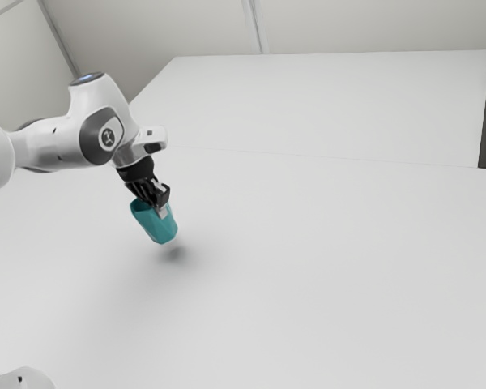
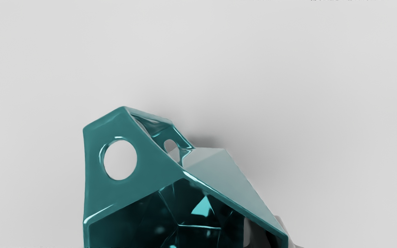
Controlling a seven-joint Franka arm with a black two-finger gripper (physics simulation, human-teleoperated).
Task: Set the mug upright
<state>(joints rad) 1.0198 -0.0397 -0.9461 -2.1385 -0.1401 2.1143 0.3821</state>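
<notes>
Above the counter (image 1: 324, 259), the tool (image 1: 159, 209) pinches the mug (image 1: 156, 226), mouth toward the exterior view's eleven o'clock; dropped tilted, it could topple.

No readable text or numbers; a few unreadable marks on the arm.
Exterior view: white, rounded robot arm (image 1: 53, 144) has a small dark emblem on a pale round badge (image 1: 108, 137), set in a dark grey joint cover (image 1: 92, 139). Can't make out the symbol. Blue marking on the dark oval cap (image 1: 87, 79), plus a tiny dark square mark (image 1: 150, 132) on the white hand housing (image 1: 142, 144): both illegible.
</notes>
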